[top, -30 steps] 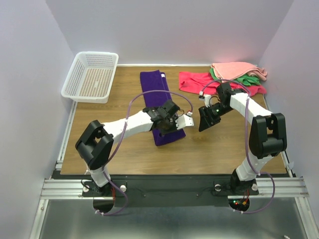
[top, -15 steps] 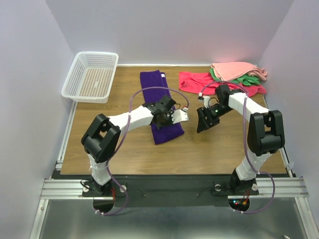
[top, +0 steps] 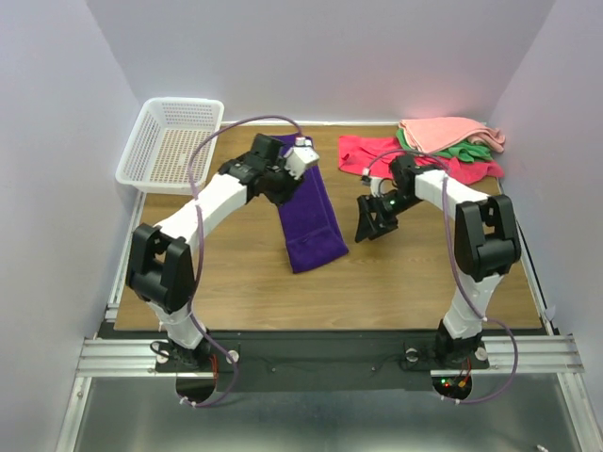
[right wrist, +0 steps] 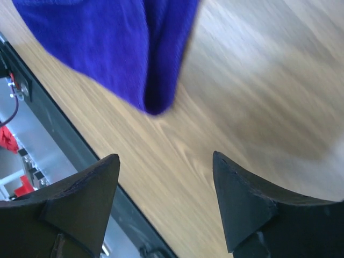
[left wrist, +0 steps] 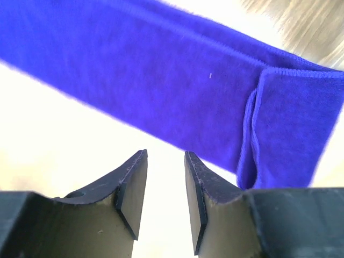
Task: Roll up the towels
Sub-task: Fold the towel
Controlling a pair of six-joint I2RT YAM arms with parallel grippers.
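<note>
A deep purple towel (top: 311,221) lies as a long flat strip down the middle of the table. My left gripper (top: 276,182) hovers by its far end, at the left edge. In the left wrist view the left gripper (left wrist: 165,161) is open with a narrow gap and nothing in it, and the purple towel (left wrist: 161,75) stretches ahead with a doubled end at right. My right gripper (top: 369,222) stands wide open just right of the towel. In the right wrist view the right gripper (right wrist: 165,157) is over bare wood, with a corner of the purple towel (right wrist: 118,43) ahead. Red (top: 372,153), salmon-pink (top: 443,130) and green (top: 471,149) towels are heaped at the back right.
A white plastic basket (top: 174,141) sits at the back left corner. The wooden table (top: 405,282) ends in a metal rail at the near side, where the arm bases are bolted. Walls close in at the back and both sides.
My left gripper has opened, let go of the purple towel's near part and swung to its far end. The right gripper has opened wider and shifted slightly left and farther.
</note>
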